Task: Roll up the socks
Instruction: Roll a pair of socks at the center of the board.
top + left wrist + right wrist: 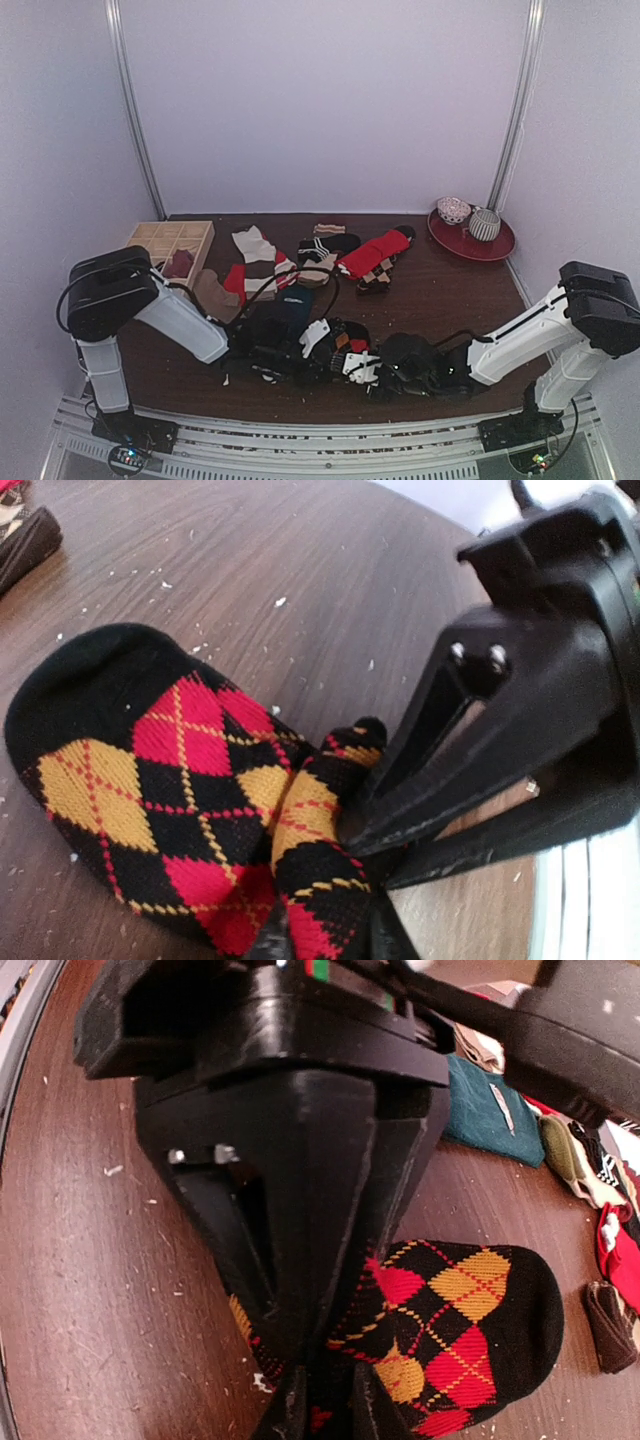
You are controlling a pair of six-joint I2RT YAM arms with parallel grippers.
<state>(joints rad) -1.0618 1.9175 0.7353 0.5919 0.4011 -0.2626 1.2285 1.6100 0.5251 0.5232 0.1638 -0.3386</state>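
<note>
One argyle sock (150,780), black with red and yellow diamonds, lay low at the centre of the overhead view on the bench (440,290). Its toe end was flat and only its other end was bunched up. Left tool (330,942) and right tool (328,1410) each pinched that bunched end. Roll judged barely begun. Several loose socks (300,262) in mid-frame lay flat, not yet rolled.

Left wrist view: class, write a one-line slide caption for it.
Left fingers and right fingers pinch the bunched end of the black argyle sock lying on the wooden table.
</note>
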